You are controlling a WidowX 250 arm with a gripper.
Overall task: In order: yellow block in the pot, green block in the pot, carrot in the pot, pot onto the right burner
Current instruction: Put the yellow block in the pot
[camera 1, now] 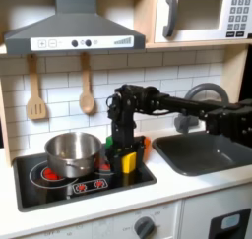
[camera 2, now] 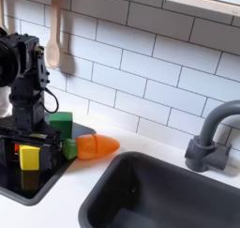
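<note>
From my remote seat I took the black cooktop as my landmark. In the first exterior view the pot stood upright on the cooktop's left part, mouth facing up, well apart from the blocks. Toward the cooktop's right end the gripper hung pointing straight down, and its jaws looked closed on the yellow block, held just above the cooktop; I could not tell whether the block touched the surface. In the second exterior view the gripper and the yellow block sat over the cooktop's near part, the green block rested on its far right corner, and the carrot lay just off the cooktop's right edge on the white counter, its long axis running left to right, green tip toward the cooktop and its orange body toward the dark sink. The right burner was partly covered by the arm, but showed just right of the pot in the first exterior view. The microwave display above read 01:30 in the first exterior view. Behind the cooktop ran white tiles, with wooden utensils hanging and a grey hood overhead; a grey faucet stood past the sink.
</note>
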